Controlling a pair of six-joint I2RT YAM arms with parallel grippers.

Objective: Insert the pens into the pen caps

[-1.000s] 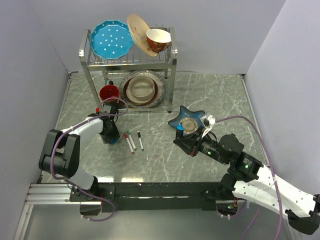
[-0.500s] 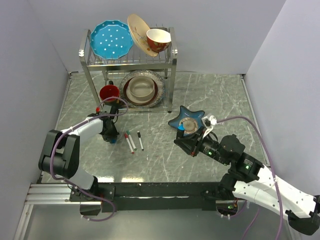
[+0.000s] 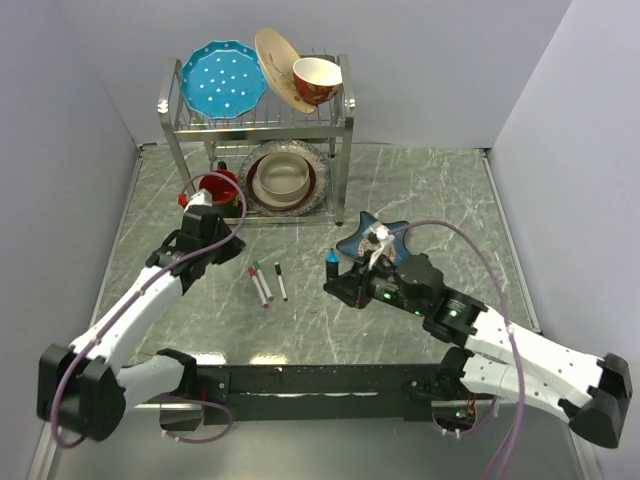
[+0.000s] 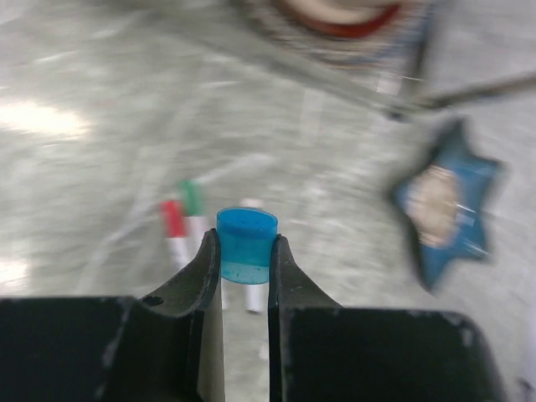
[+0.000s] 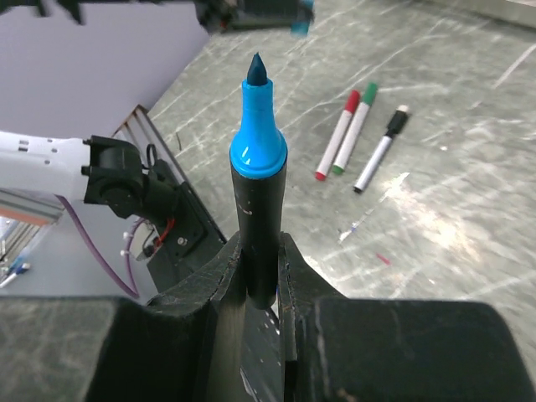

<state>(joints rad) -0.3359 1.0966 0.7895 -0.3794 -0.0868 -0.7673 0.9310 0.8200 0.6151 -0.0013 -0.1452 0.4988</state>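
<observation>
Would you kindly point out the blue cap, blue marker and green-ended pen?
blue cap point(image 4: 246, 247): left wrist view, its side wall.
blue marker point(image 5: 258, 201): right wrist view, dark barrel below blue collar.
green-ended pen point(image 5: 353, 127): right wrist view, its white barrel.

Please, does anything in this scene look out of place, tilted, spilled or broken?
Nothing looks spilled or broken. Only the top shelf of the dish rack looks untidy: the beige plate leans at an angle, and the red bowl lies tipped against it. The three pens lie neatly side by side.

Lab booth: plain walls point(image 3: 420, 60), dish rack point(image 3: 172, 150)
</observation>
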